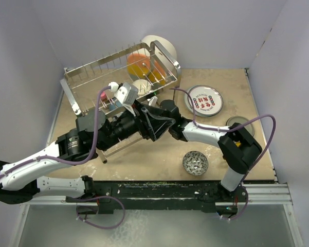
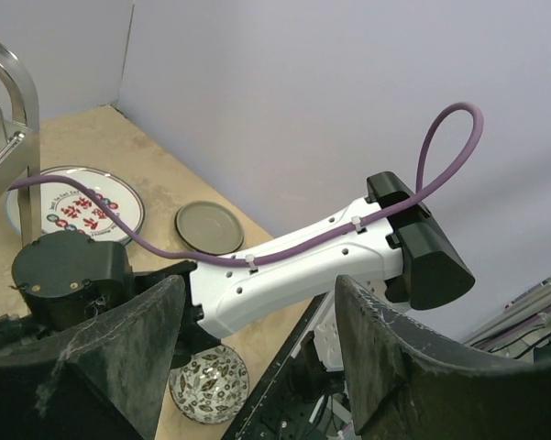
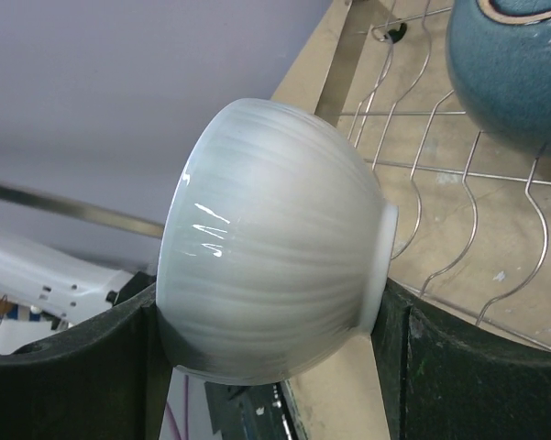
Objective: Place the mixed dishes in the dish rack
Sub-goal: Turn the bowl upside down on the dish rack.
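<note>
My right gripper (image 3: 270,302) is shut on a white ribbed bowl (image 3: 275,238), which lies on its side with the rim against one pad and the foot against the other. It hangs over the front edge of the chrome dish rack (image 3: 440,165), where a teal bowl (image 3: 513,64) sits further in. My left gripper (image 2: 257,293) is open and holds nothing; in the top view this gripper (image 1: 155,123) points right in front of the rack (image 1: 92,72). On the table lie a red-lettered plate (image 1: 204,100), a grey plate (image 1: 240,125) and a small patterned bowl (image 1: 195,162).
Orange dishes (image 1: 141,64) stand in the rack's upper tier, and a cream plate (image 1: 162,46) leans behind it. The right arm's white forearm (image 2: 293,270) crosses just ahead of the left fingers. Purple walls close in the table on three sides.
</note>
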`<action>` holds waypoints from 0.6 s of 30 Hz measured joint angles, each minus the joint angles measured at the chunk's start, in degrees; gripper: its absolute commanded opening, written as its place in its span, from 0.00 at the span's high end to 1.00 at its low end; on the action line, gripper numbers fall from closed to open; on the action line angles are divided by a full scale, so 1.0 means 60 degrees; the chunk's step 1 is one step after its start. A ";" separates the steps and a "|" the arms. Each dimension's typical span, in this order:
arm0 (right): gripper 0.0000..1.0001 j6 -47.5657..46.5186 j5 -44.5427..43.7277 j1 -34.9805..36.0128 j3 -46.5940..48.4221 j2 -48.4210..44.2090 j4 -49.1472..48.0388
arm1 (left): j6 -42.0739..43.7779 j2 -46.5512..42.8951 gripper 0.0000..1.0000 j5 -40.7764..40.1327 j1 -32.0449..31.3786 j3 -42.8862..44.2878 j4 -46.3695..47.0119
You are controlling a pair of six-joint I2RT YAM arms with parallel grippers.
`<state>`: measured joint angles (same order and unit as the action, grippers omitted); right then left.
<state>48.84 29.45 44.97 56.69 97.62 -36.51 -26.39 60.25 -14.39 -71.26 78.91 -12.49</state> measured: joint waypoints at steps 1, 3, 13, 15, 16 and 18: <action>0.64 -0.0036 -0.0106 0.0022 0.0124 0.0098 0.0055 | 0.0000 -0.0029 0.31 -0.0011 0.0004 -0.0018 -0.0007; 0.64 -0.0113 -0.0375 0.0106 0.0350 0.0306 0.0189 | 0.0000 -0.0080 0.31 -0.0033 0.0004 -0.0062 0.0000; 0.65 -0.0707 -0.1144 0.0419 0.1530 0.1344 0.1326 | 0.0000 -0.0222 0.30 -0.0142 0.0004 -0.0233 0.0000; 0.65 -0.0914 -0.1297 0.0455 0.1716 0.1512 0.1599 | 0.0000 -0.0237 0.30 -0.0153 0.0004 -0.0262 -0.0004; 0.65 -0.1020 -0.1351 0.0459 0.1800 0.1577 0.1763 | 0.0000 -0.0237 0.30 -0.0168 0.0004 -0.0270 -0.0004; 0.65 -0.1275 -0.1530 0.0492 0.1974 0.1694 0.2062 | 0.0000 -0.0240 0.30 -0.0178 0.0004 -0.0280 -0.0004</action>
<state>41.19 20.27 47.92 68.53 107.79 -24.14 -26.39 58.81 -15.46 -71.24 77.23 -12.51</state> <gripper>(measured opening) 0.750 0.695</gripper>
